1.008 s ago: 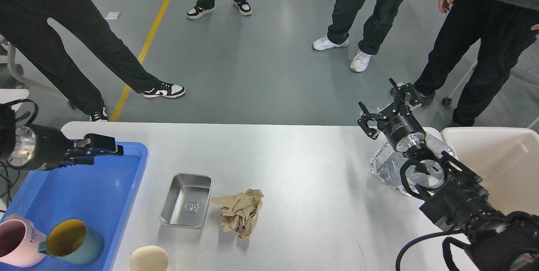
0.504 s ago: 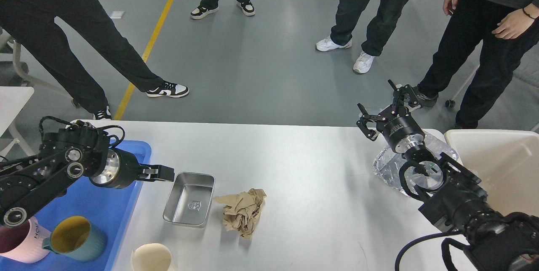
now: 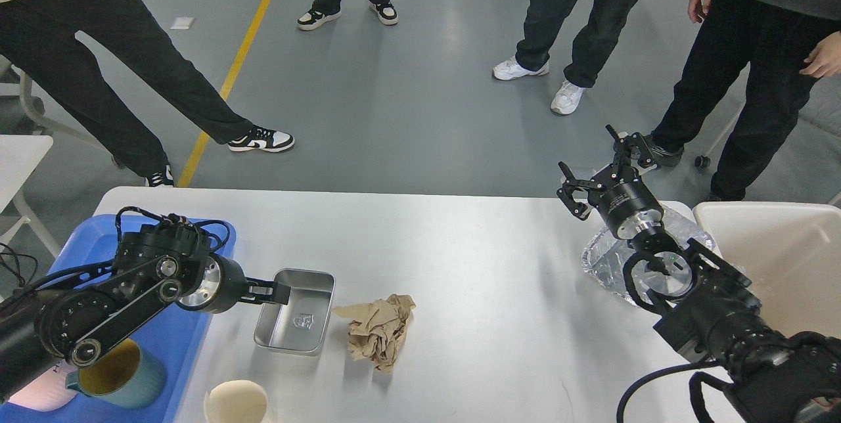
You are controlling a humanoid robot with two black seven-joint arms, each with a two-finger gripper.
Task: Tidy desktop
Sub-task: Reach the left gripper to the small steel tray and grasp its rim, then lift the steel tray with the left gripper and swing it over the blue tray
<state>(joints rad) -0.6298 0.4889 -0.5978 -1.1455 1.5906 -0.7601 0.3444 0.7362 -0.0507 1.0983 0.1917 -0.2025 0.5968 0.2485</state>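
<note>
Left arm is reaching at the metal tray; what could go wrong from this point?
The left gripper sits at the far-left rim of the steel tray; a shallow grip may slip or tip it. The crumpled brown paper lies right beside the tray and could be dragged. The teal mug sits under the arm.

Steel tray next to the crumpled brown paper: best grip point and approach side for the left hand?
Pinch the left rim of the steel tray. It sits open side up on the desktop, its thin raised wall free on that side, and the left hand is already there. The right side is crowded by the crumpled brown paper. One finger inside, one outside, from above and the left.
</note>
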